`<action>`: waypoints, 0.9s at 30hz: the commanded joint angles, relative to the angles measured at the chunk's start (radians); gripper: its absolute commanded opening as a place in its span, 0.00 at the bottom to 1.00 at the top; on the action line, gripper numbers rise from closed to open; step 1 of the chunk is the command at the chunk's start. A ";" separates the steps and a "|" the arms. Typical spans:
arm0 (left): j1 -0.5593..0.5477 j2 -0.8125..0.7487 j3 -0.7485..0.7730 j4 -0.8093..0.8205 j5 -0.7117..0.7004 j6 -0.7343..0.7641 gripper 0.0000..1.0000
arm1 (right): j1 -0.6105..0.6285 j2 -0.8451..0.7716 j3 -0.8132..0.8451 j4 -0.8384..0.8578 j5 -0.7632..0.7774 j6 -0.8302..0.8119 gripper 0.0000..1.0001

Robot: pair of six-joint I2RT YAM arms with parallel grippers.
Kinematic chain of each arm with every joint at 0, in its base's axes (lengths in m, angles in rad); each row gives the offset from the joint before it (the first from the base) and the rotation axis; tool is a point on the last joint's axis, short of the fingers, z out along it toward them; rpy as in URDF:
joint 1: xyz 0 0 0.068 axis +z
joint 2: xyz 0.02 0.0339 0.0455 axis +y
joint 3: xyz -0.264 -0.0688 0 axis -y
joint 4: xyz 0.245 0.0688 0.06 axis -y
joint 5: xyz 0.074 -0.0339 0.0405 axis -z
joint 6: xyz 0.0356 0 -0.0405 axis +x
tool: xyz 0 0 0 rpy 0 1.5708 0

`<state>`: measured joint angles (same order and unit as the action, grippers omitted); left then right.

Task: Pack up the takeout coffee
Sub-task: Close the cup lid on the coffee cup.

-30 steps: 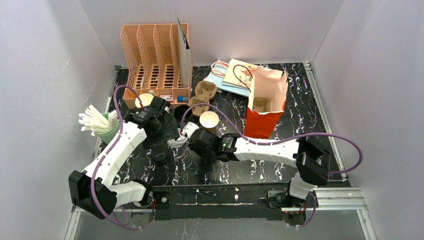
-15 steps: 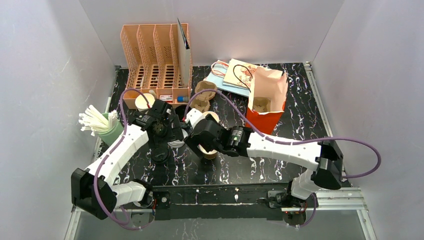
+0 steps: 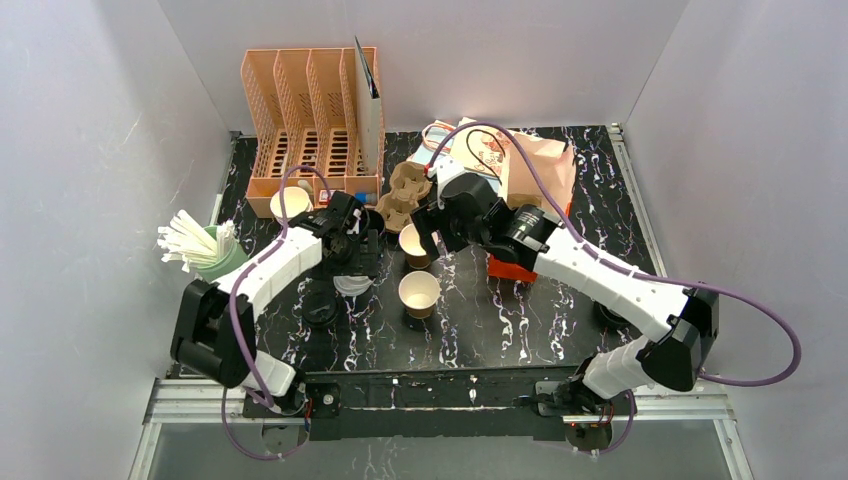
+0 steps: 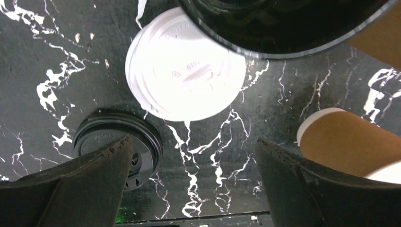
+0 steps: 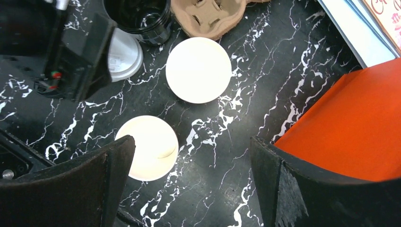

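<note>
kraft-brown cups stand on a black, white-veined counter (image 3: pixel 500 320) boxed in by plain pale walls. the right arm runs from the near right edge in a long diagonal toward the middle back, wrist bent down. the right hand (image 3: pixel 425 225) hovers with its jaws spread wide, holding nothing. just under its fingertips stands one kraft cup (image 3: pixel 413 243), upright and white inside. a second kraft cup (image 3: pixel 419 292) stands apart from it, on the near side of that hand.

the left arm folds at the elbow and reaches toward the middle. the left hand (image 3: pixel 358 250) points down, jaws wide and empty. a white lid (image 4: pixel 184 80) lies flat below it, a black lid (image 4: pixel 116 146) by its left finger, and a black cup (image 5: pixel 137 16) just ahead.

counted: three kraft cups, the third kraft cup (image 3: pixel 290 200) far to the left hand's left by one orange organizer (image 3: pixel 310 110); one black cup; two lids; two pulp carriers (image 3: pixel 410 180); one red bag (image 5: pixel 350 123) to the right hand's right.
</note>
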<state>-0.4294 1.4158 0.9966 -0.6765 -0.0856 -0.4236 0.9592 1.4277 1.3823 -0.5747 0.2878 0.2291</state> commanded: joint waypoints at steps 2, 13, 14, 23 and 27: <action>0.000 0.067 0.065 0.007 -0.023 0.073 0.98 | -0.014 -0.037 0.054 0.005 -0.073 -0.041 0.98; -0.001 0.119 0.058 0.088 -0.008 0.110 0.98 | -0.036 -0.050 0.059 0.006 -0.106 -0.089 0.98; 0.000 0.121 0.052 0.102 -0.011 0.109 0.98 | -0.039 -0.048 0.062 0.004 -0.109 -0.091 0.98; -0.002 0.180 0.063 0.158 -0.073 0.118 0.98 | -0.042 -0.048 0.064 0.006 -0.142 -0.091 0.98; -0.003 0.203 0.079 0.153 -0.098 0.114 0.98 | -0.043 -0.043 0.067 0.012 -0.145 -0.092 0.98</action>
<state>-0.4294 1.6104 1.0447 -0.5186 -0.1299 -0.3168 0.9203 1.4109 1.4006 -0.5819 0.1589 0.1505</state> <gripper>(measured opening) 0.981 0.983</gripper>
